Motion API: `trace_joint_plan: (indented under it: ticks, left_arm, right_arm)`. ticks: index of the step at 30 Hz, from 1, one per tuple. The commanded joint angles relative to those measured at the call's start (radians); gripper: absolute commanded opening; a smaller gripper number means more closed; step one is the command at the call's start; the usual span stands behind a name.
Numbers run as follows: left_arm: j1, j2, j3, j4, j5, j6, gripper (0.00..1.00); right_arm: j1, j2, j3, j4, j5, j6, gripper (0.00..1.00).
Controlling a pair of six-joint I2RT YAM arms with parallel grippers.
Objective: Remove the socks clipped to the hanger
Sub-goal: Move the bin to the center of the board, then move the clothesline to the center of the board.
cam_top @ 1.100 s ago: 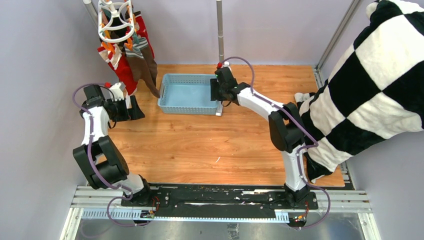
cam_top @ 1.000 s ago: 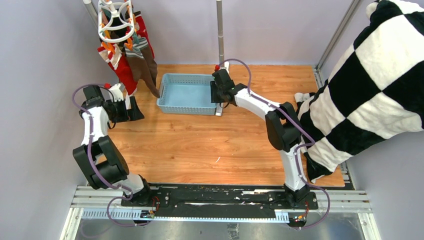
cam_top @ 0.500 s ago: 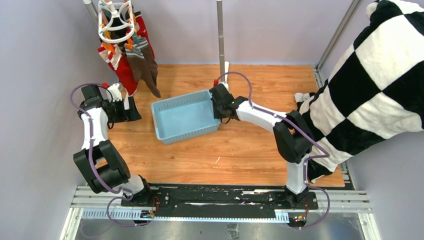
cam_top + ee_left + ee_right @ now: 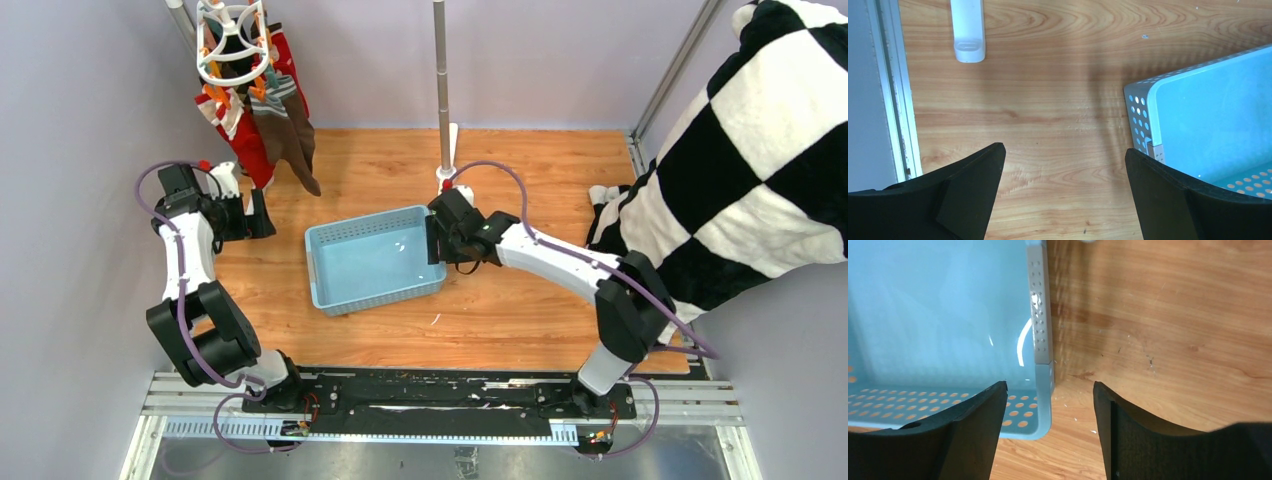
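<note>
Socks (image 4: pixel 268 120): where are yours right now?
> Far left corner, pegged on the hanger (image 4: pixel 232 42) and hanging below it. You can pick out red ones with white cuffs and brown ones in front (the rest overlap too much to sort).

Your left gripper?
> Left gripper (image 4: pixel 1064 149) is on the near side of the sock bunch, lower than the hanger. Jaws spread wide, and the wrist view shows only bare wood of the table (image 4: pixel 520 320) between them. Whether it touches the lowest red sock, you cannot tell from above.

And the right?
> Right gripper (image 4: pixel 1049 390) is mid-table at the right-hand wall of the light blue basket (image 4: pixel 318 262), well apart from the socks. Jaws partly apart and straddling that wall, one side over the basket floor, the other over the wood. There is a gap on both sides of the rim, so it is not pinching.

Anything else around you?
> Basket sits skewed to the table edge. The grey stand post (image 4: pixel 441 90) is just beyond the right gripper. A checkered blanket (image 4: pixel 760 150) is draped along the right side, with the right arm's elbow in front of it.
</note>
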Motion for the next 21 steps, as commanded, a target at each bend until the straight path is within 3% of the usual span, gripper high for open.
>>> trace_joint_plan:
  ticks: [1, 5, 11, 16, 21]
  left_arm:
    - [0.008, -0.006, 0.033, -0.009, -0.011, 0.029, 1.00]
    - [0.008, -0.002, 0.030, -0.009, -0.016, 0.026, 1.00]
    - [0.009, -0.037, -0.020, -0.017, -0.004, 0.045, 1.00]
    - [0.013, -0.042, -0.023, -0.029, -0.029, 0.068, 1.00]
    - [0.020, -0.031, -0.009, -0.044, -0.031, 0.075, 1.00]
  right_arm:
    - [-0.044, -0.078, 0.072, -0.034, 0.015, -0.050, 0.71]
    - [-0.117, -0.005, 0.199, -0.019, 0.071, -0.097, 0.72]
    - [-0.240, 0.302, 0.476, -0.013, 0.076, -0.106, 0.69]
    - [-0.257, 0.567, 0.741, -0.066, 0.119, -0.127, 0.68]
    - [-0.256, 0.691, 0.847, -0.073, 0.113, -0.117, 0.67]
